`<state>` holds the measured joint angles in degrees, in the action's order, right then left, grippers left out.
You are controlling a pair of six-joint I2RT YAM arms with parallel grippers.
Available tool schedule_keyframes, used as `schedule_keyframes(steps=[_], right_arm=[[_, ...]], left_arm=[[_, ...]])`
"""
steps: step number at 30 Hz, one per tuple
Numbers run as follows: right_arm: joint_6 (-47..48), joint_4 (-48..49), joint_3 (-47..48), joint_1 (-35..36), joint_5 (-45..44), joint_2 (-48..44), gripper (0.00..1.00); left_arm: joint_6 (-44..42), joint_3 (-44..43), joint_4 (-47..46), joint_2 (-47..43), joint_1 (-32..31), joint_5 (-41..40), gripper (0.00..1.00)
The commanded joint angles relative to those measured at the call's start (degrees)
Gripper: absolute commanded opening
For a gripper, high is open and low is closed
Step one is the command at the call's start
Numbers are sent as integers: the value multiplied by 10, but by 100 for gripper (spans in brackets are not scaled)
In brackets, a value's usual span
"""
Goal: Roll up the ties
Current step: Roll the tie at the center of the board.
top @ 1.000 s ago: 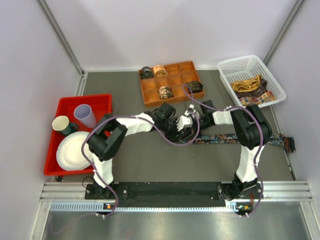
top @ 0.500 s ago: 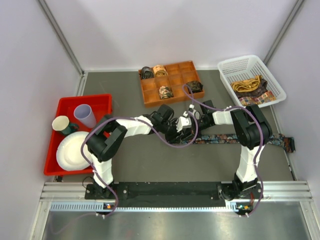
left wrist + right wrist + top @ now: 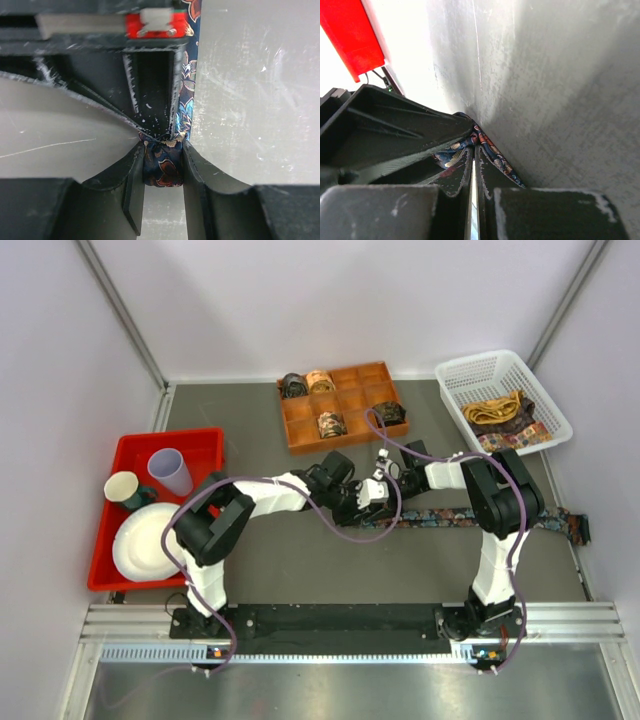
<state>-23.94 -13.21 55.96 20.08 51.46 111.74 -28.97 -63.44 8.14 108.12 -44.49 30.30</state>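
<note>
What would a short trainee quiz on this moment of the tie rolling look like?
1. True or false: the white basket is empty.
2. What is the left gripper closed on? A: a cup. B: the rolled end of the long tie. C: a plate.
3. How many coiled ties sit in the orange organiser?

Key
1. False: it holds loose ties.
2. B.
3. Four.
</note>
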Motion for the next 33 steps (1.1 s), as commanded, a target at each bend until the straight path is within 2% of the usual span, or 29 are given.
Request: schedule_keyframes(steps=[1, 5, 8, 14, 22, 33], right_arm=[[43, -22, 8, 2, -54, -7, 0], [58, -63, 24, -9, -8, -25, 13], [74, -89, 29, -22, 24, -35, 26], [112, -114, 26, -46, 77, -47, 38], [56, 1, -3, -42, 117, -28, 38], [9, 48, 1, -8, 125, 12, 30]], left_arm=[[-63, -5, 95, 17, -31, -62, 30], [-60, -27, 129, 38, -37, -85, 26], [-62, -56, 156, 64, -39, -92, 21], [-69, -78, 180, 79, -39, -104, 22], [-70, -81, 186, 82, -40, -102, 22], [-67, -86, 184, 88, -40, -104, 22]])
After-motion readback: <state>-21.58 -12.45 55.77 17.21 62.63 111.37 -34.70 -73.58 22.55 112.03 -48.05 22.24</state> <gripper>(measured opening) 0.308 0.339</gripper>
